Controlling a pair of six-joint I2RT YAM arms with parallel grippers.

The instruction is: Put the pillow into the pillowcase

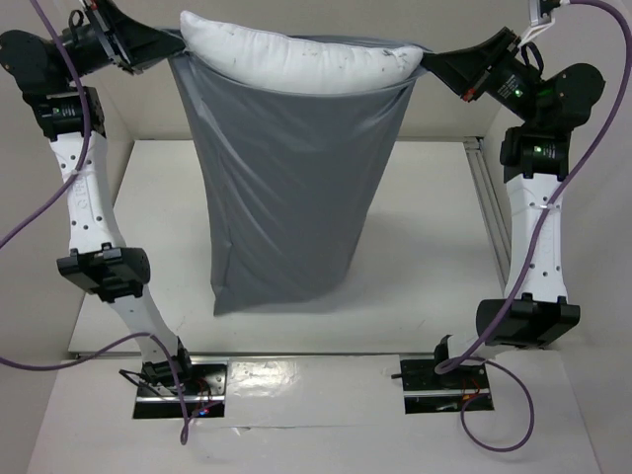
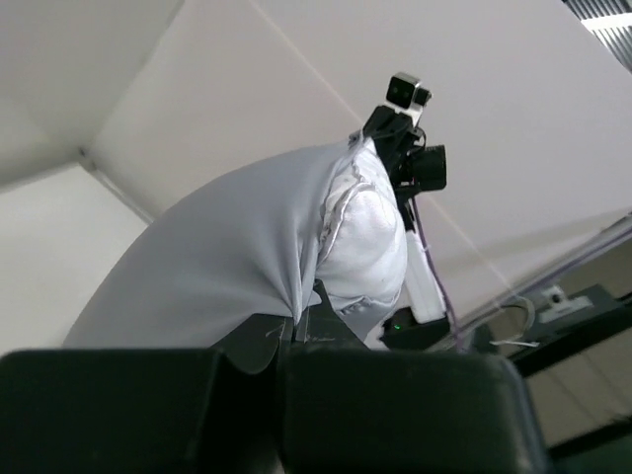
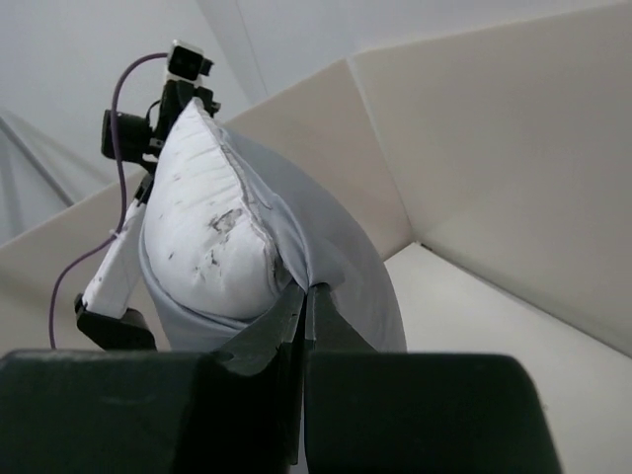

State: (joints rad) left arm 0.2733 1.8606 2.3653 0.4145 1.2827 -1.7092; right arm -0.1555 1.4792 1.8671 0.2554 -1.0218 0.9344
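Note:
The blue-grey pillowcase (image 1: 286, 197) hangs in the air with its open mouth up, its lower end resting on the table. The white pillow (image 1: 296, 54) is inside it, its top edge bulging out of the mouth. My left gripper (image 1: 166, 49) is shut on the left corner of the pillowcase mouth. My right gripper (image 1: 427, 64) is shut on the right corner. In the left wrist view the pillowcase (image 2: 227, 257) runs into my shut gripper (image 2: 293, 321), with the pillow (image 2: 365, 247) beside it. In the right wrist view the gripper (image 3: 304, 291) pinches the pillowcase (image 3: 326, 247) next to the pillow (image 3: 207, 227).
The white table (image 1: 425, 267) has a metal rail (image 1: 491, 212) along its right side and low beige walls behind and at the sides. Purple cables hang beside both arms.

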